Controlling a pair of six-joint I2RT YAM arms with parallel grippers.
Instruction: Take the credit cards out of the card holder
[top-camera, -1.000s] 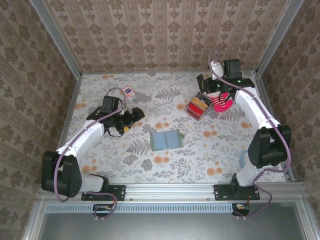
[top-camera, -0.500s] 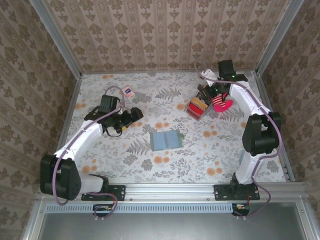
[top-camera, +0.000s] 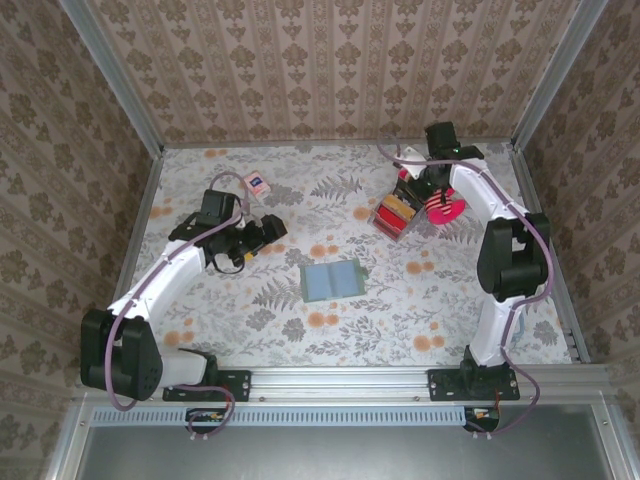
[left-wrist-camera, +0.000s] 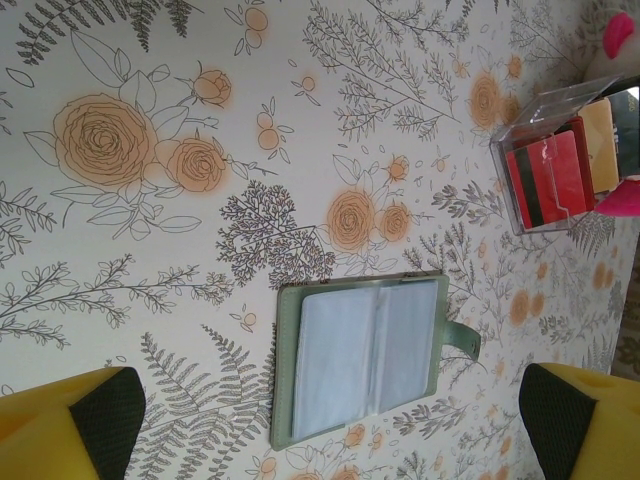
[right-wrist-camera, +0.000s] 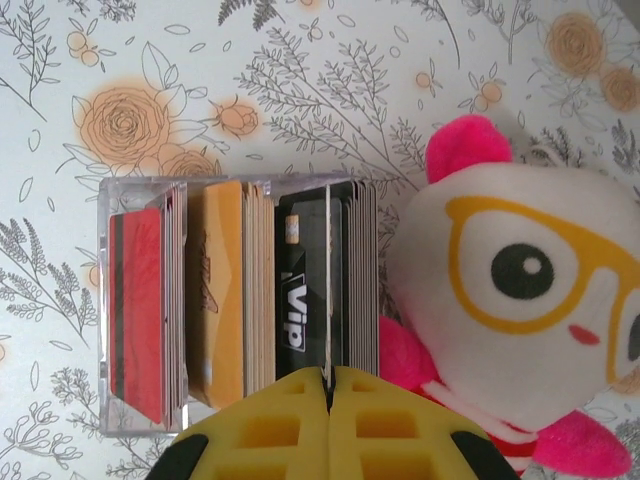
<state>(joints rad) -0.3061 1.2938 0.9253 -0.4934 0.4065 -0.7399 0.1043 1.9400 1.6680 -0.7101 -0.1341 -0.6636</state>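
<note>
— Patterned wallpaper (top-camera: 300, 70) on three sides, and a table (top-camera: 400, 310) under a cloth printed with ferns and orange roses. What are the two arms doing?

— The left arm (top-camera: 165, 275) reaches in from the near left corner, and the right arm (top-camera: 505, 250) stretches up the right edge to the far corner. They are well apart from each other.

— And the claws?

— The left gripper (top-camera: 268, 230) hangs over the cloth with its yellow fingers spread wide and nothing between them. Its wrist camera looks down past both fingertips onto the card holder (left-wrist-camera: 360, 360).

— The right one?

— The right gripper (right-wrist-camera: 328, 385) has its fingers pressed together. It sits right at the near edge of a clear box (right-wrist-camera: 170, 182), over the black stack. I cannot tell whether a card edge is nipped in the seam.

— What is beside that box?

— A pink and white plush toy (right-wrist-camera: 500, 290) with yellow glasses, touching the box on its right. The box itself holds three upright stacks — red, tan and black.

— Where is the holder?

— In the middle of the table, between the two arms, lying open like a book. It is grey-green with pale clear sleeves facing up and a small strap tab (left-wrist-camera: 462, 340) sticking out of one side. No credit cards sit in the sleeves.

— Anything smaller?

— A little pink-and-white packet (top-camera: 258, 185), far left, just beyond the left arm.
</note>
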